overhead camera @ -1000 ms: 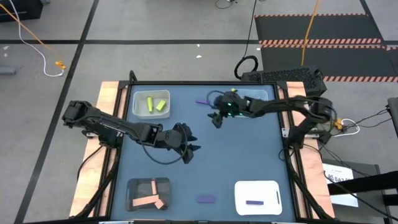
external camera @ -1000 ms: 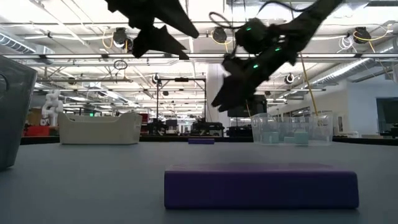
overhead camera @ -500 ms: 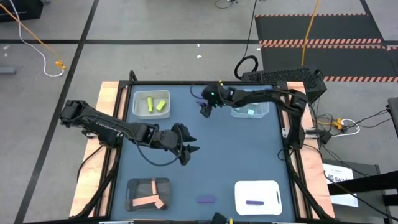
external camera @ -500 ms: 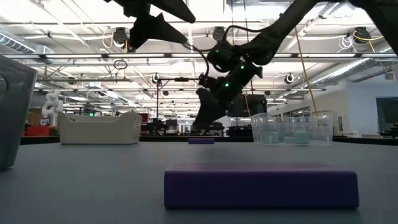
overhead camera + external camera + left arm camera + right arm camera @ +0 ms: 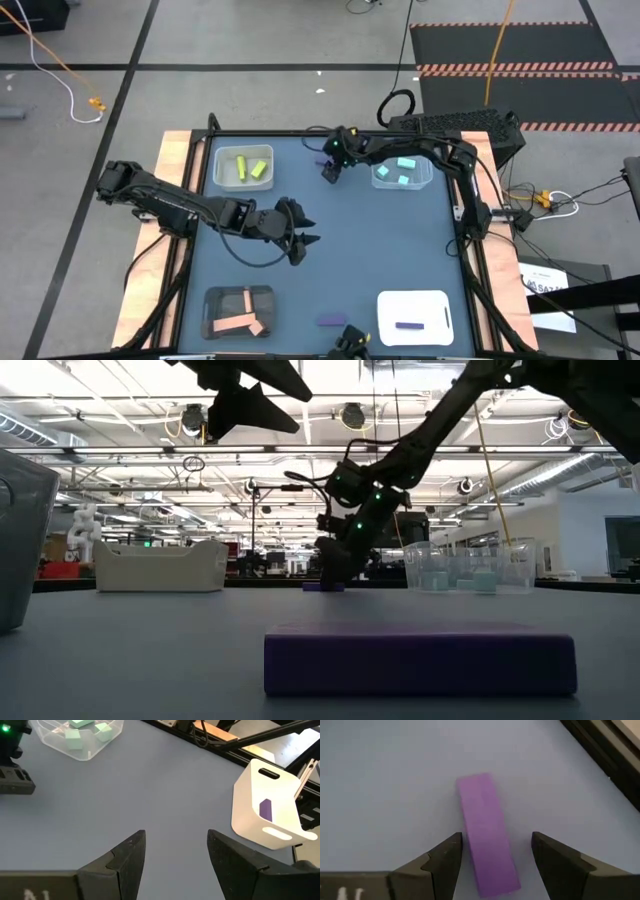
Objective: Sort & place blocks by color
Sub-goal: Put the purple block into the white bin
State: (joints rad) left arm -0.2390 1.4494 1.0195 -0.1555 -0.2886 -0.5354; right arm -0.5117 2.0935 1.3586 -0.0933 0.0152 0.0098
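My right gripper (image 5: pixel 496 838) is open and low over a purple bar (image 5: pixel 485 835) that lies flat on the table near its far edge. Its fingers stand on either side of the bar's width with a gap at each side. The low view shows this gripper (image 5: pixel 335 568) down at that bar (image 5: pixel 323 586). My left gripper (image 5: pixel 301 241) hangs open above the table's middle, holding nothing. A second purple bar (image 5: pixel 332 320) lies near the near edge, and a third one (image 5: pixel 408 325) lies in the white tray (image 5: pixel 440 300).
An off-white tray (image 5: pixel 222 160) at far left holds yellow-green blocks. A clear tray (image 5: pixel 428 182) at far right holds mint blocks (image 5: pixel 402 164). A tray (image 5: pixel 212 300) at near left holds salmon blocks. The near purple bar (image 5: pixel 420 658) fills the low view's foreground.
My right gripper has swung from the table's middle toward the far edge and to the left, and has come down over the purple bar there, staying open. The bar has not moved. My left arm has stayed about where it was.
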